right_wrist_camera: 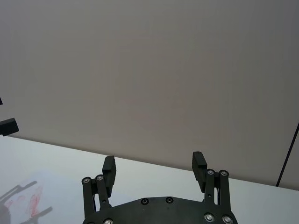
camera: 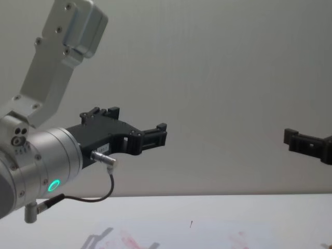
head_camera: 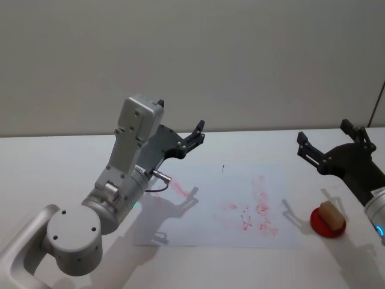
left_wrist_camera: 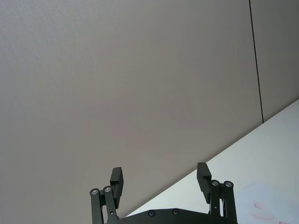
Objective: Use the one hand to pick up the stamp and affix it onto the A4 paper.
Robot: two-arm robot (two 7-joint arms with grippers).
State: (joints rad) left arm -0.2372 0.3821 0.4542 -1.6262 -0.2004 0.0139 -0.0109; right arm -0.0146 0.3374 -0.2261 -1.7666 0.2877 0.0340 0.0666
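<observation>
Hovering in air, right hand (head_camera: 324, 137) spread wide and empty, stamp (head_camera: 329, 213) on red pad (head_camera: 318, 226), left hand (head_camera: 190, 140) likewise

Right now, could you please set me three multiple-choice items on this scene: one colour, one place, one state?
1. The ink prints on the A4 paper are: A red; B blue; C green.
2. The stamp rests: A on the paper; B in a box; C on the red pad right of the paper.
3. The right end effector is: A shut on the stamp; B open and empty; C shut and empty.
Answers: 1 A, the smudges are red. 2 C, the block sits on the round pad. 3 B, its jaws stand apart with nothing between.
</observation>
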